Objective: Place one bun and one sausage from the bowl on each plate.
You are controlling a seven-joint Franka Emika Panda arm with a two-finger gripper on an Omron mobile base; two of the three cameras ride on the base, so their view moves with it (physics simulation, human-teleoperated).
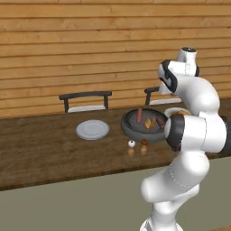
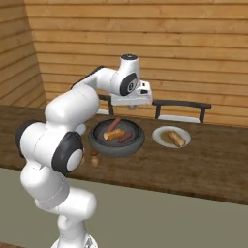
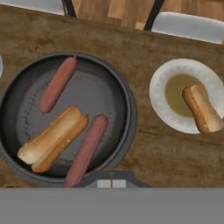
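With one bun (image 3: 202, 108) already on the right plate (image 3: 160, 101), gripper (image 2: 131, 104) hovers above bowl (image 3: 127, 103), finger gap unclear, sausage (image 3: 86, 150) below fingers likely next.

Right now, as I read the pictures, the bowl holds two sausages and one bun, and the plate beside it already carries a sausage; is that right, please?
Not quite: the plate beside the bowl carries a bun, not a sausage. The hand view shows this plainly. The rest holds: two sausages and one bun lie in the bowl.
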